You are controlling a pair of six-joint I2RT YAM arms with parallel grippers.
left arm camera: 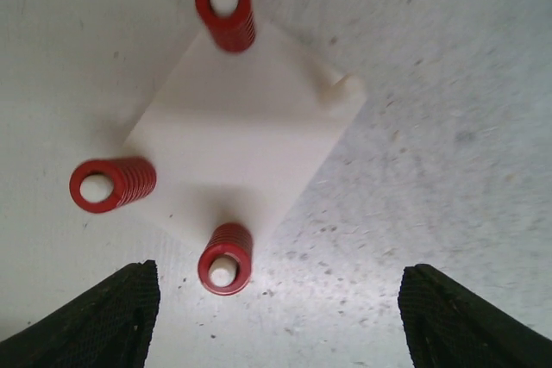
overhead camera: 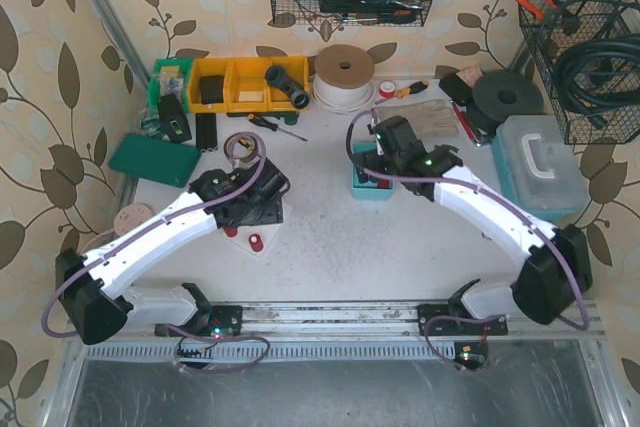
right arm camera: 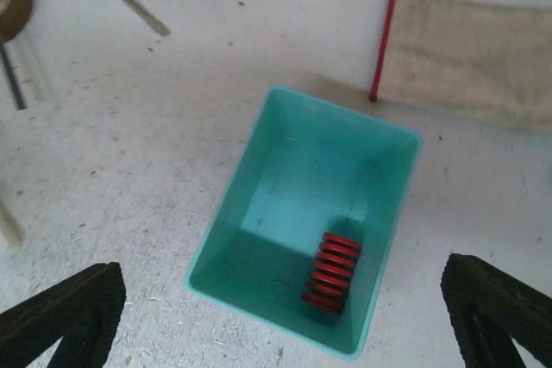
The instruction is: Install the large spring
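Closest up are the black fingers [left arm camera: 103, 316] of the left gripper [left arm camera: 280, 321], matte and a bit grainy, sitting in the two bottom corners of the left wrist view. They're spread wide with nothing between them, just the speckled grey table [left arm camera: 448, 170].

Just past them is a white square plate [left arm camera: 241, 140]. It's smooth, looks like plastic, and is turned like a diamond with a stubby round peg at each corner. Three corners carry a red coil:
- the near spring [left arm camera: 226, 258], right by the fingers, with the white peg tip showing inside it
- the left spring [left arm camera: 112, 183]
- the far spring [left arm camera: 224, 10], a little blurry

The right-hand corner is just a bare peg [left arm camera: 345, 88].

Over on the right wrist view it's the same deal. The right gripper [right arm camera: 280, 338] has its jaws wide apart, holds nothing and hangs above a teal bin [right arm camera: 259, 152]. That's a rectangular tub with smooth walls that taper toward the bottom. A loose spring [right arm camera: 330, 271] lies tilted in its near right corner, red, with clear gaps between its coils. Can't tell from these shots whether it's bigger than the ones on the plate.

Beyond the bin there's a beige cloth [right arm camera: 474, 49] with a woven look, and a thin red trim [right arm camera: 384, 40] along its edge.

From the top camera, bin and plate sit well apart.
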